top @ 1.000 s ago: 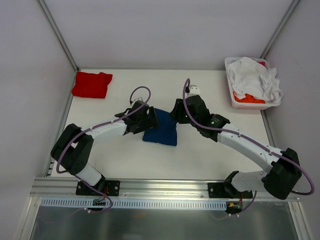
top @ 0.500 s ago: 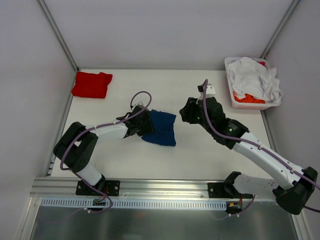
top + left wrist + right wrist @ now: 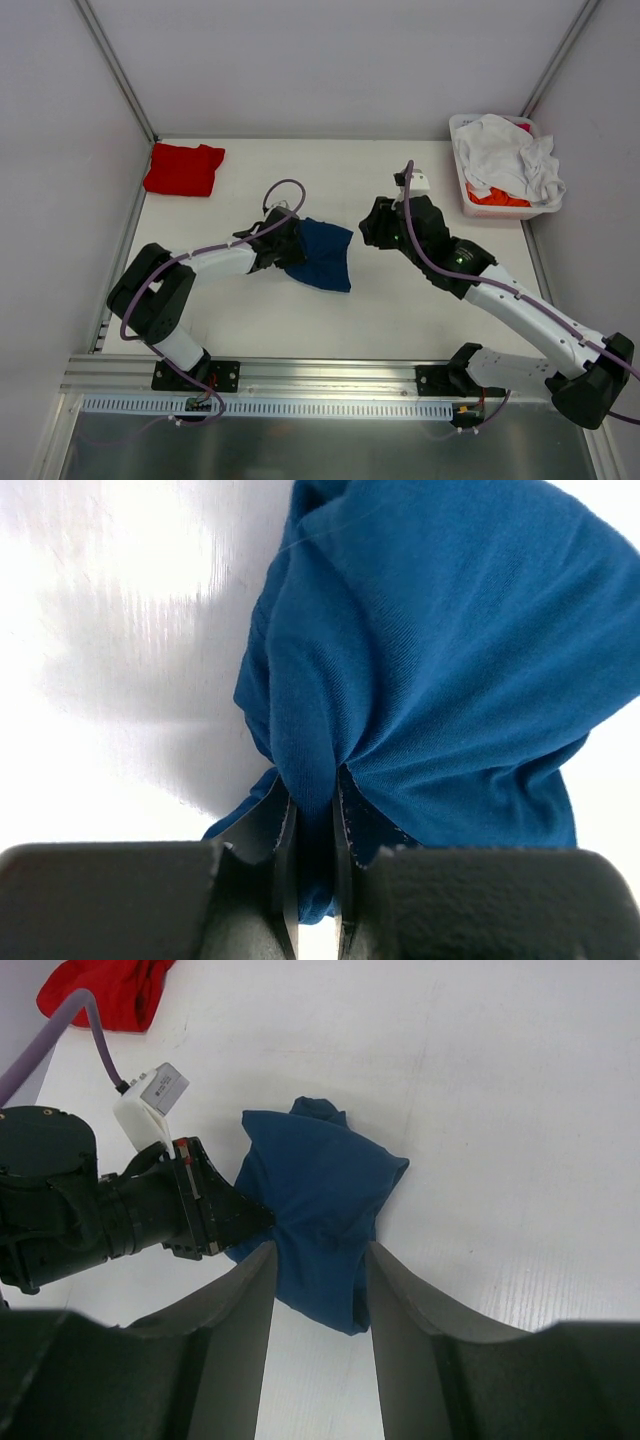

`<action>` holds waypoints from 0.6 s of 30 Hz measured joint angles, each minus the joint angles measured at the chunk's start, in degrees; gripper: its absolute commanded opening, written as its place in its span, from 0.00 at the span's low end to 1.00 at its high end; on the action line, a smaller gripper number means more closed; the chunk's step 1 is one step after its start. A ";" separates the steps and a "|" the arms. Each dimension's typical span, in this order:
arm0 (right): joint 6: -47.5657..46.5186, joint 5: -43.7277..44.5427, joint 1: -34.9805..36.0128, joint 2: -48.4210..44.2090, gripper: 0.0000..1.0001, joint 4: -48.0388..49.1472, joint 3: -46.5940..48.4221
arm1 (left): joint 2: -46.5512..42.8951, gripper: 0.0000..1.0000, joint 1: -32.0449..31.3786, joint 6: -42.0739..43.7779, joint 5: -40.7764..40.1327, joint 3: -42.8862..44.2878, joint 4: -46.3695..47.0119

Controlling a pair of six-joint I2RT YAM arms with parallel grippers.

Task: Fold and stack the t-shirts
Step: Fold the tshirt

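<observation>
A folded navy blue t-shirt (image 3: 322, 255) lies at mid-table. My left gripper (image 3: 289, 250) is shut on its bunched left edge, and the cloth is pinched between the jaws (image 3: 312, 815). My right gripper (image 3: 370, 228) hangs open above and to the right of the shirt, apart from it. In the right wrist view the navy shirt (image 3: 320, 1195) shows between the spread fingers (image 3: 245, 1300) from above. A folded red t-shirt (image 3: 183, 168) rests at the far left corner.
A white bin (image 3: 461, 175) at the far right holds a crumpled white tee (image 3: 505, 152) and an orange one (image 3: 497, 197). Metal frame posts and pale walls close in the table's left, right and back sides.
My left gripper has shut on the navy shirt's left edge, bunching it. My right arm has lifted off the shirt and drawn back to the right, still open.
</observation>
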 measured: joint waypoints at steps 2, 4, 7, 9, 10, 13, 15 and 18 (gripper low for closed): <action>0.00 -0.02 0.00 0.00 0.44 0.28 -0.61 | 0.04 0.00 0.00 1.16 -0.81 1.51 -1.77; -0.02 -0.02 0.00 0.00 0.44 0.28 -1.18 | 0.04 0.00 0.00 2.43 -1.49 3.17 -3.48; -0.02 -0.02 0.00 0.00 0.44 0.42 -1.97 | 0.04 0.00 0.00 4.46 -3.10 6.21 -5.81; -0.02 0.00 0.00 0.00 0.44 0.57 -2.43 | 0.04 0.00 0.00 6.01 -4.26 8.48 -7.43; -0.02 0.00 0.00 0.00 0.44 0.57 -2.60 | 0.04 0.00 0.02 6.78 -4.59 9.66 -8.15; -0.04 0.02 0.00 -0.02 0.44 0.81 -3.06 | 0.04 0.00 0.76 8.94 -5.95 13.18 -9.86; -0.09 0.02 0.00 -0.04 0.44 0.94 -3.41 | 0.22 0.00 1.73 10.32 -6.58 15.45 -11.02; -0.24 0.02 0.00 -0.15 0.44 0.94 -3.65 | 1.07 0.00 3.91 12.66 -7.41 19.17 -12.50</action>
